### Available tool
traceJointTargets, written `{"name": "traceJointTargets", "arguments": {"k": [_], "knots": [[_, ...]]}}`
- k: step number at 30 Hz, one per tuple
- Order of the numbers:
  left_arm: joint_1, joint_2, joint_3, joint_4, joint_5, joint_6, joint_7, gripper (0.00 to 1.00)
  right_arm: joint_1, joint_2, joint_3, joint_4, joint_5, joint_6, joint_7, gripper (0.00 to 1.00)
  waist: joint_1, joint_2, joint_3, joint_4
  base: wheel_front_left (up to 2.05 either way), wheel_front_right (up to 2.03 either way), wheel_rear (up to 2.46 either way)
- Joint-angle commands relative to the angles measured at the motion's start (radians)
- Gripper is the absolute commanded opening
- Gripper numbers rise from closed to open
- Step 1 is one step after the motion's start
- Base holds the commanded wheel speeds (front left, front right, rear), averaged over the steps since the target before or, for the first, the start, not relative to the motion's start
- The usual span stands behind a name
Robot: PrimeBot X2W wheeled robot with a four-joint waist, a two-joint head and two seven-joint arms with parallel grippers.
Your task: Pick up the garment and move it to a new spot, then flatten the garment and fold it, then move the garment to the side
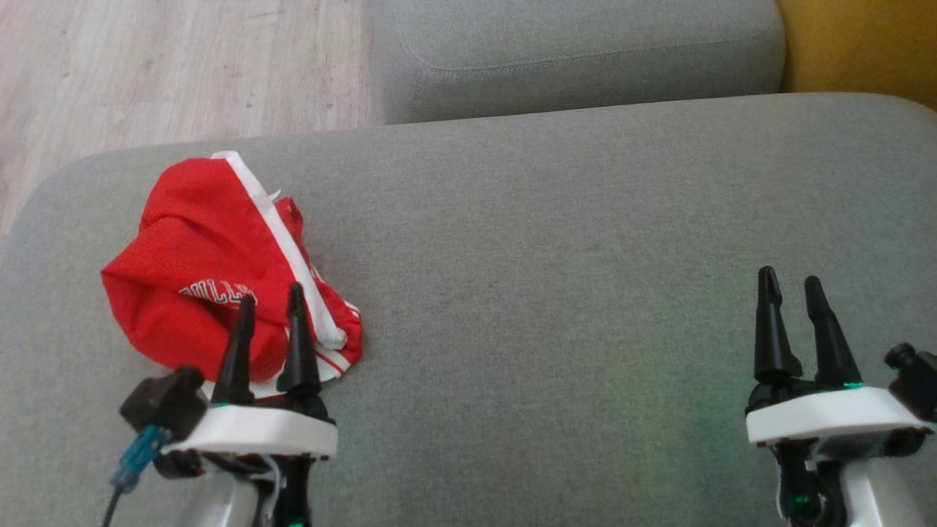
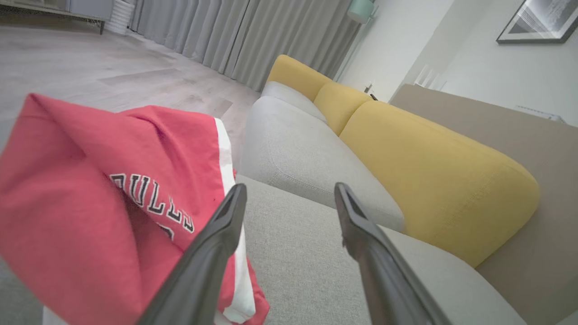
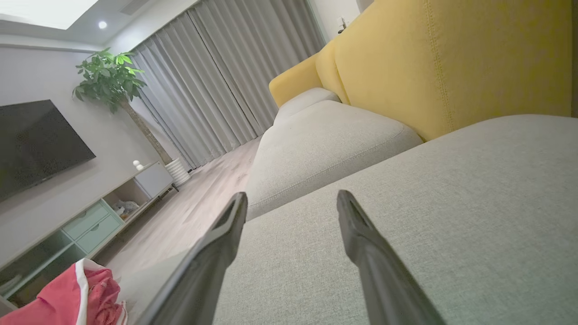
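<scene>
left gripper (image 1: 271,294) empty, garment not yet lifted

head view: its fingers are spread at the near edge of the red garment (image 1: 198,241), bunched on the sofa seat's (image 1: 549,256) left. the right gripper (image 1: 788,277), also spread and empty, is far right.
left wrist view: cloth beside the left finger, ungripped.
right wrist view: bare seat ahead.
judging by this, every step remains.

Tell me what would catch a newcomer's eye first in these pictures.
The crumpled red garment with a white stripe lies at the left end of the grey sofa cushion, by the open left gripper. Next comes the bright yellow backrest behind the seat, then the open right gripper.
</scene>
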Motion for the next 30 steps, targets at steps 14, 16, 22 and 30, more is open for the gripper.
{"name": "traceJointTargets", "arguments": {"k": [14,16,22,30], "knots": [[-0.088,0.052,-0.098,0.003,0.185,0.071,-0.05,1.0,-0.023,-0.008,0.035,-0.059,-0.237,-0.001,-0.056,1.0,0.0,0.0,0.0,0.001,0.0,0.0,0.0],[-0.099,0.058,-0.114,0.011,0.215,0.079,-0.056,1.0,-0.022,-0.008,0.037,-0.062,-0.267,-0.001,-0.061,1.0,0.0,0.0,0.004,0.001,0.0,0.0,0.0],[-0.125,0.07,-0.157,0.022,0.292,0.11,-0.074,1.0,-0.022,-0.008,0.049,-0.07,-0.353,-0.001,-0.079,1.0,0.0,0.0,0.01,0.002,0.0,0.0,0.0],[-0.131,0.067,-0.195,0.044,0.342,0.131,-0.097,1.0,-0.02,-0.009,0.059,-0.069,-0.469,-0.001,-0.103,1.0,0.0,0.0,0.006,0.004,0.0,0.0,0.0]]}}
